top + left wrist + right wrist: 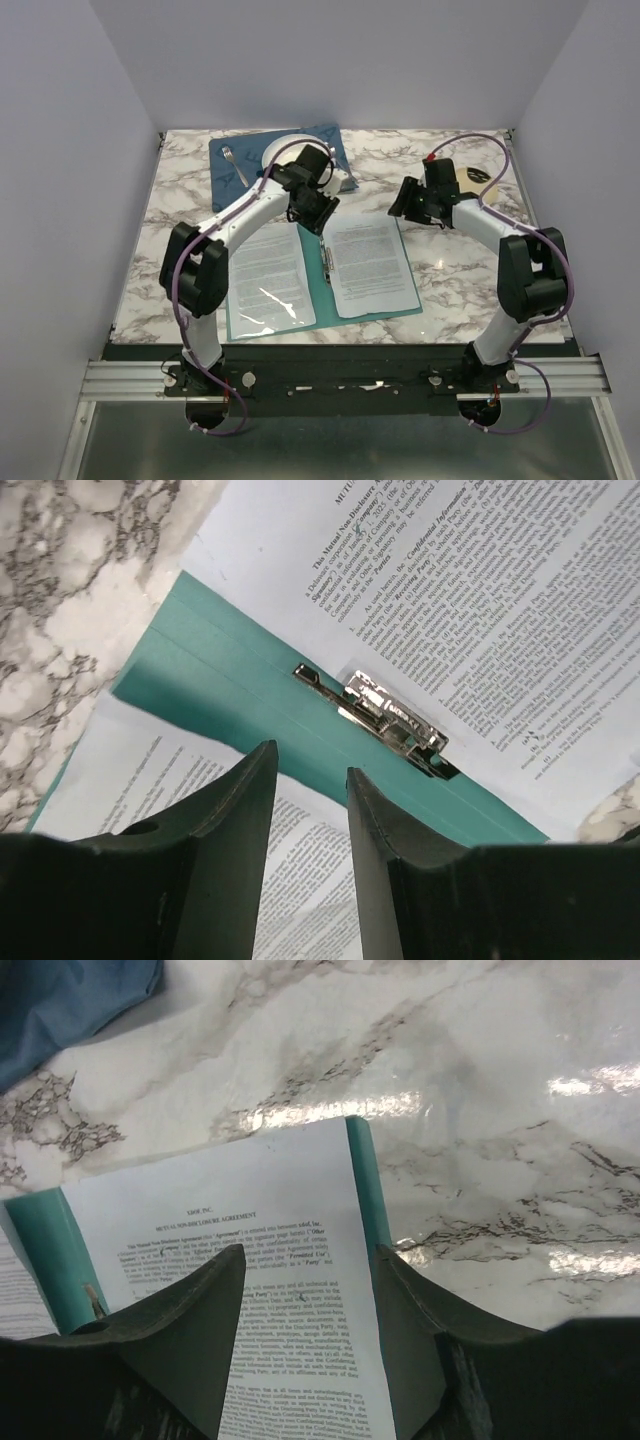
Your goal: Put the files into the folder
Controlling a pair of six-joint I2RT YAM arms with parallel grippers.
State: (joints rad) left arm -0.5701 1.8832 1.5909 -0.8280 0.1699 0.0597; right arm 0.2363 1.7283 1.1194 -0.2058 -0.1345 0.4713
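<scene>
The teal folder (325, 290) lies open on the marble table, its metal spine clip (395, 720) at the centre. One printed white sheet (268, 280) lies on its left half under a glossy pocket. The files (370, 265) lie on its right half and also show in the right wrist view (290, 1260). My left gripper (318, 215) hovers over the top of the spine, open and empty; in its own view (310, 758) the fingers frame the left page beside the teal spine (230, 680). My right gripper (403, 205) is open and empty over the top right corner of the files (310, 1255).
A dark blue placemat (225, 165) with a white plate (285, 150) and a fork (235, 165) lies at the back left, just behind the left arm. A small tan object (475, 177) sits at the back right. The placemat corner shows in the right wrist view (70, 995).
</scene>
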